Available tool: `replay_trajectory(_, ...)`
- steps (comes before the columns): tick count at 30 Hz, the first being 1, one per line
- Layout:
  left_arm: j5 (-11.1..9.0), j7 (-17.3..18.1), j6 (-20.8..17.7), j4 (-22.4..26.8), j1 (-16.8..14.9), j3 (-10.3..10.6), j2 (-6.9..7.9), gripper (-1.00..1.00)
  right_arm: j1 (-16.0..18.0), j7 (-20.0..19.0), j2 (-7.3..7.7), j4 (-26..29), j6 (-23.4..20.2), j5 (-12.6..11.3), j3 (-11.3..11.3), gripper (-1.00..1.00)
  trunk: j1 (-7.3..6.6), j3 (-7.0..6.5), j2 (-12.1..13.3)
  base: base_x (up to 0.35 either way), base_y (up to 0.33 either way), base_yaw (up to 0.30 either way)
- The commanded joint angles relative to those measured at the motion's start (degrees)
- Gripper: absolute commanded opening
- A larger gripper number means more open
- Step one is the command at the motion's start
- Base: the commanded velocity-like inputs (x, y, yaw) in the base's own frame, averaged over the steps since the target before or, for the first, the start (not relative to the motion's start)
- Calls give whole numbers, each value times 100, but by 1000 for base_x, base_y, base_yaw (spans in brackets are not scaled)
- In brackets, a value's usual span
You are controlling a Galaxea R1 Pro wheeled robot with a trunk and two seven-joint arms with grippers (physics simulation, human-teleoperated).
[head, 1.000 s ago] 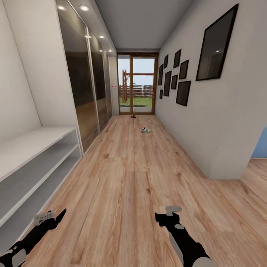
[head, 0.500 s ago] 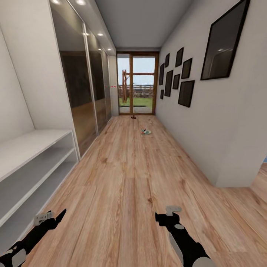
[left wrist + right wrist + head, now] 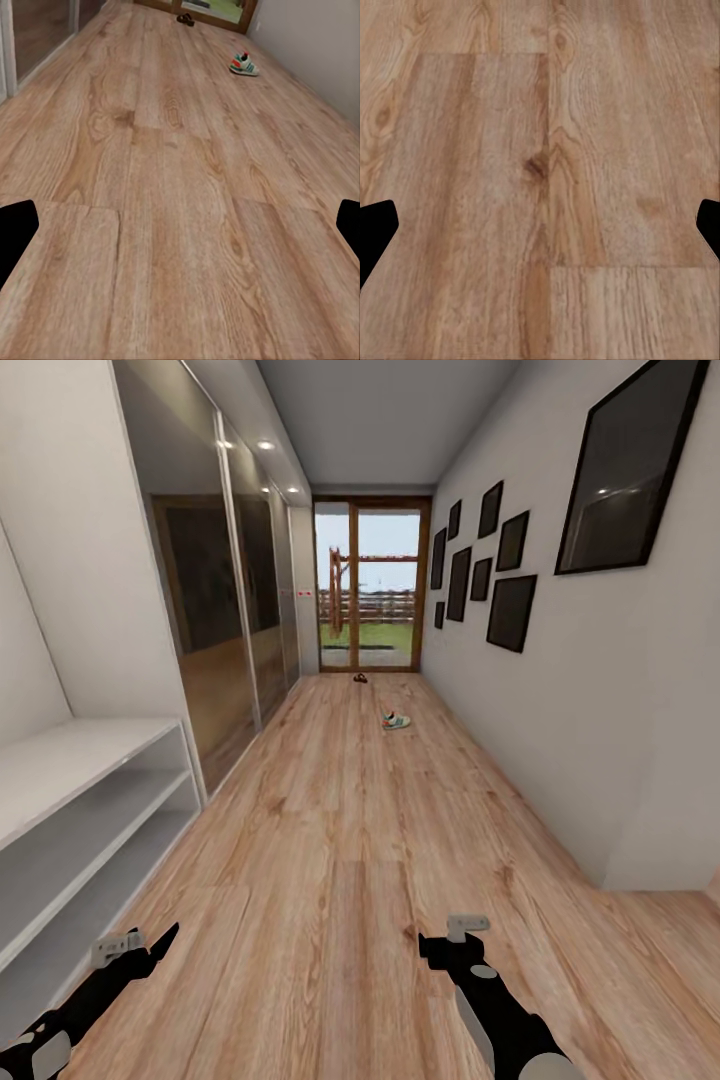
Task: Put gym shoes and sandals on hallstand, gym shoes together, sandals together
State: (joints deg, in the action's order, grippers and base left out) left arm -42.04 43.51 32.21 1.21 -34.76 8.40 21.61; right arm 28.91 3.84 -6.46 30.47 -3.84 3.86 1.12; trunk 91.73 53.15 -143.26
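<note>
- Grippers, two of them, hang low over the floor: the left gripper [image 3: 140, 945] at the head view's lower left, the right gripper [image 3: 445, 940] at lower centre-right.
- Both wrist views show the two dark fingertips far apart at opposite edges, with bare planks between them, so each gripper is spread wide and holds nothing.
- The corridor floor [image 3: 340, 830] of light brown wood planks runs from under the arms to a glass door [image 3: 368, 588] at the far end.
- One gym shoe [image 3: 396, 720] lies on the floor far ahead, near the right-hand wall; the left wrist view shows it too [image 3: 244, 64], cream with green and red.
- One small dark object, seemingly a sandal [image 3: 359, 678], lies farther on, just before the door; it is too small to tell more.
- The hallstand [image 3: 70, 800] stands along the left wall beside the left arm, with a bench top and two shelves below.
- Nine dark picture frames [image 3: 512, 612] hang on the right wall.
</note>
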Motion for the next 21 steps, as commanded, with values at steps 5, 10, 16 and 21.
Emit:
replay_trajectory(5, -50, 17, 22, -6, -4, 48, 1, 100, 1, 12, -4, 12, -38, 44, 11, 100, 2, 6, -2, 347, 0, 0)
replay_trajectory(10, -50, 17, 22, -6, -4, 48, 1, 100, 0, 12, -4, 12, -38, 42, 11, 100, 2, 6, -2, 347, 0, 0)
replay_trajectory(16, -50, 17, 22, -6, -4, 48, -1, 100, 1, 12, -4, 12, -38, 40, 10, 100, 2, 6, -2, 348, 0, 0)
replay_trajectory(21, -50, 19, 20, -6, -4, 48, -1, 100, 1, 12, -4, 12, -38, 40, 11, 100, 2, 6, -2, 347, 0, 0)
